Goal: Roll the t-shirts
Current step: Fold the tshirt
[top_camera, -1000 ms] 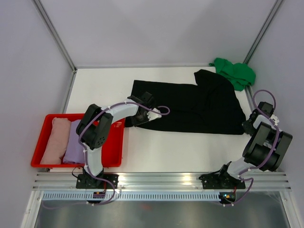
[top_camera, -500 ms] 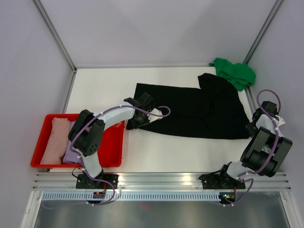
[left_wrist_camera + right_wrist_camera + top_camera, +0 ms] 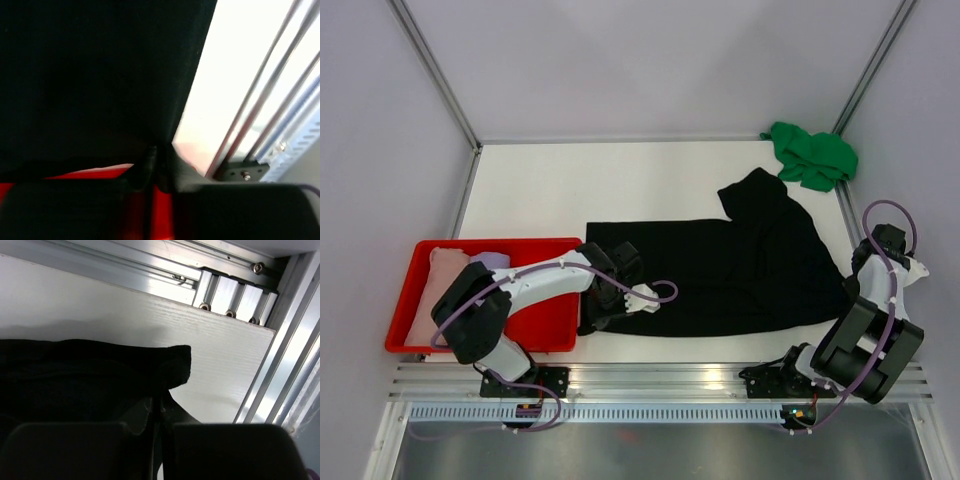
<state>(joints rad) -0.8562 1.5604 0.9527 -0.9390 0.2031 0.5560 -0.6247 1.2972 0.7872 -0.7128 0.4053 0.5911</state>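
Note:
The black t-shirt (image 3: 730, 270) lies spread across the near half of the white table (image 3: 550, 190). My left gripper (image 3: 598, 310) is shut on its left edge, by the red tray; the wrist view shows the black cloth (image 3: 95, 75) pinched between the jaws. My right gripper (image 3: 852, 290) is shut on the shirt's right corner, and the right wrist view shows the cloth corner (image 3: 175, 365) held in the jaws. The bright green t-shirt (image 3: 812, 154) is bunched at the far right corner. The pale pink t-shirt (image 3: 432, 295) and the lilac one (image 3: 490, 262) lie in the tray.
The red plastic tray (image 3: 545, 325) stands at the near left, touching the shirt's left edge. Aluminium rails (image 3: 660, 378) run along the near table edge. Grey walls and frame posts (image 3: 865, 80) close in the back and sides.
Both grippers have pulled the black t-shirt toward the near edge of the table. The left gripper moved toward that edge beside the tray; the right moved toward it along the right side.

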